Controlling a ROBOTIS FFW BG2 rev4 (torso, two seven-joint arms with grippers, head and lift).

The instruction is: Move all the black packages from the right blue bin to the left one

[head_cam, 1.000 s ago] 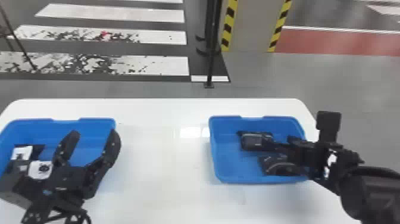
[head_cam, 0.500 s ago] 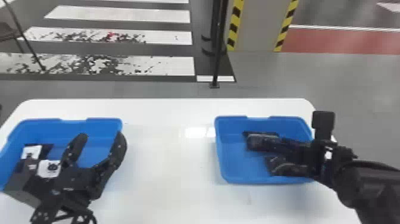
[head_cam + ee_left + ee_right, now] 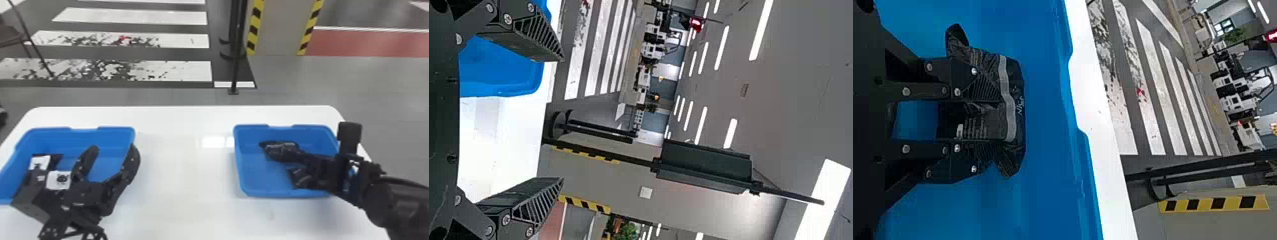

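Observation:
My right gripper (image 3: 303,166) is low inside the right blue bin (image 3: 265,182), against a crumpled black package (image 3: 281,151). In the right wrist view the fingers of the right gripper (image 3: 978,122) press on a black package (image 3: 1010,102) with a grey stripe, bulging past both fingers. Another striped black shape (image 3: 300,177) lies nearer the bin's front; I cannot tell if it is a second package. My left gripper (image 3: 111,154) stands open over the left blue bin (image 3: 115,131); the left wrist view shows the open left gripper (image 3: 561,120) with nothing between its fingers.
White labels (image 3: 59,180) on dark surfaces show beside the left gripper; whether they belong to packages I cannot tell. The white table (image 3: 185,172) spans between the bins. A thin black pole (image 3: 237,63) stands on the floor beyond its far edge.
The right gripper has moved lower within the right bin and is closing on the package. The head view has turned slightly. The left gripper has kept its open pose over its bin.

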